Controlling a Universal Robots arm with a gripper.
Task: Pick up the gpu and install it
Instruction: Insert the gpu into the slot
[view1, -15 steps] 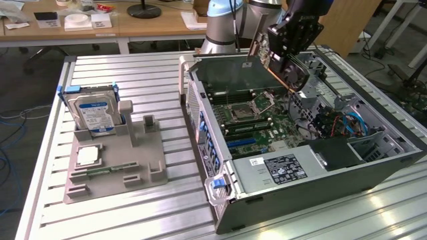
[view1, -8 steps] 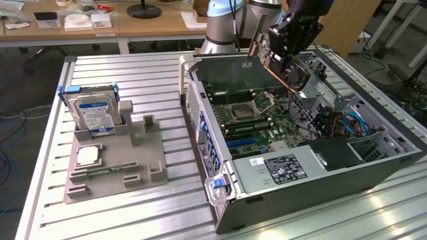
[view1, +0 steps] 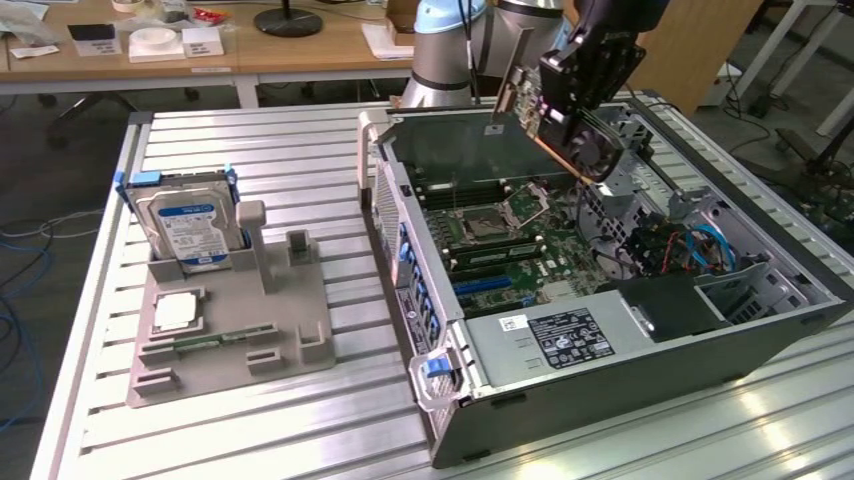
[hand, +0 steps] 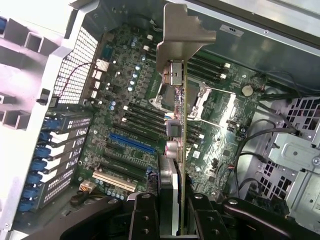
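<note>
The gripper (hand: 171, 221) is pinching the gpu (hand: 183, 45) upright above the open computer case (view1: 627, 385), seemingly hanging clear of the motherboard (hand: 125, 120).

The gpu (view1: 598, 140) is in the upper right-centre of the exterior view, clamped in the tool (hand: 175, 217) and raised clear above the open computer case (view1: 601, 390). It hangs tilted, with its dark cooler face toward the exterior view's right and its silver end bracket toward the left. The wrist view shows it edge-on: a thin green board with the bracket at the far end.
</note>
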